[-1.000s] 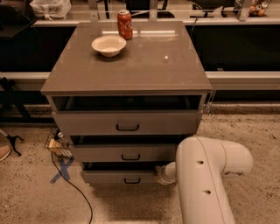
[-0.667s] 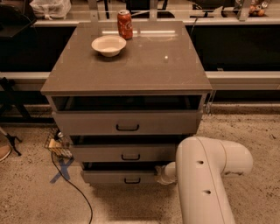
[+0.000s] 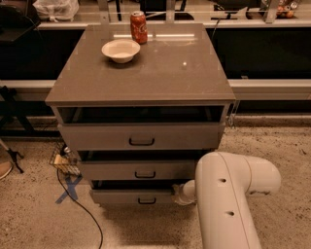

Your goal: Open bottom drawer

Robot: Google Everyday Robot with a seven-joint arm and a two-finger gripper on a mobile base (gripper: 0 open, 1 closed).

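At the upper left edge of the frame lies one white plastic bag (image 3: 53,8). Low on the left, the speckled floor (image 3: 29,219) bears one blue taped cross (image 3: 68,188), with one black cable (image 3: 82,209) trailing past it towards the bottom edge. One grey cabinet (image 3: 146,73) fills the middle. On its top, towards the back left, stand one white bowl (image 3: 120,50) and, just behind and to the right of it, one red can (image 3: 138,27), upright. The cabinet has three drawers, each with one small black handle and a dark gap above its front: the top drawer (image 3: 97,136), the middle drawer (image 3: 107,170), and the bottom drawer (image 3: 116,196) at lower centre, the narrowest-looking. The gripper (image 3: 179,193) is at the right end of the bottom drawer, seemingly touching its front edge; whether it is open or closed cannot be told. One white arm (image 3: 228,204) fills the lower right.
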